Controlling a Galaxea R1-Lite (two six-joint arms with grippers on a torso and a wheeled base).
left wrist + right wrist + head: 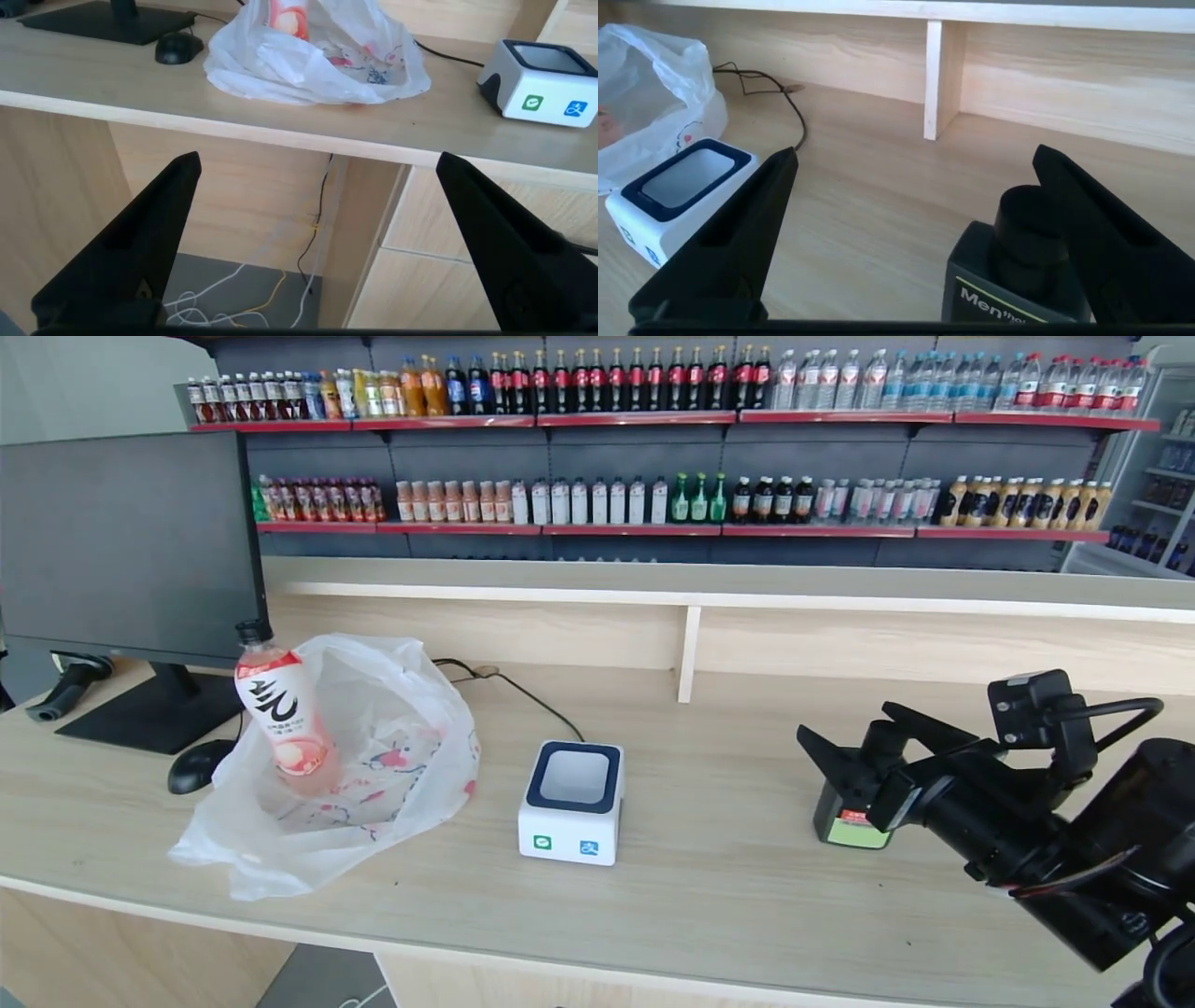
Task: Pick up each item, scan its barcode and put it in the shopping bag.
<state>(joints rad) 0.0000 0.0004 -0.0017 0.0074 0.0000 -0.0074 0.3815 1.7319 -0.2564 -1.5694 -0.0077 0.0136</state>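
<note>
Here the right claw (pixel 845 726) gapes wide, empty, the dark bottle (pixel 848 821) standing between its fingers, touching neither.

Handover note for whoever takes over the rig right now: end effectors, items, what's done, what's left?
Left end effector: open, empty, in front of the counter, about level with its top.
Right end effector: open, at the dark bottle, not gripping it.
Done: pink drink bottle stands in the shopping bag.
Left: grasp the dark bottle, scan it at the scanner, bag it.
</note>
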